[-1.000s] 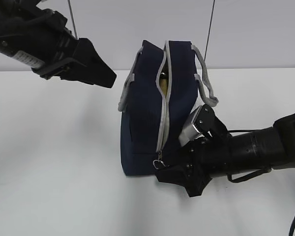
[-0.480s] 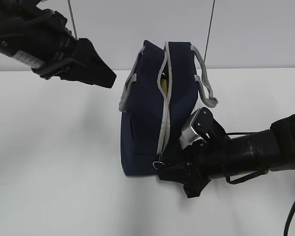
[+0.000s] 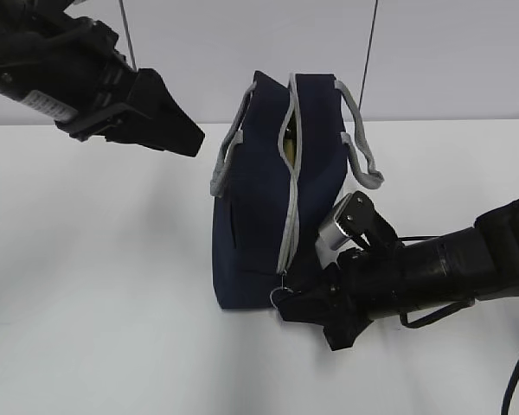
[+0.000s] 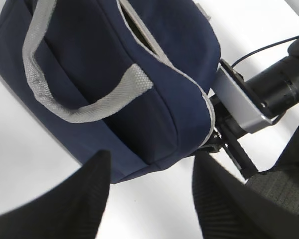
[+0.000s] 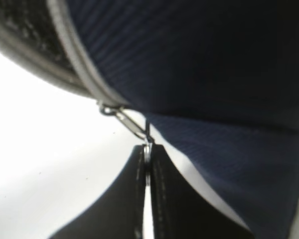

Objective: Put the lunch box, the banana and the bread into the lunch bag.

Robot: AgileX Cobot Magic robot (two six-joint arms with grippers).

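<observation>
One thin ring pull [image 5: 147, 145] sits clenched in the right end effector [image 5: 147, 164]; it could slip out, or tugging may topple the bag [image 3: 268, 199]. Left end effector [image 4: 149, 194] hangs released.

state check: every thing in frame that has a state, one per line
lunch bag: upright on the table, zipper open down most of its length, something yellow showing in the gap
ring pull: at the bag's bottom corner, pinched between the right claw's fingers
right claw: shut on the ring pull
left claw: open, empty, raised left of the bag
</observation>
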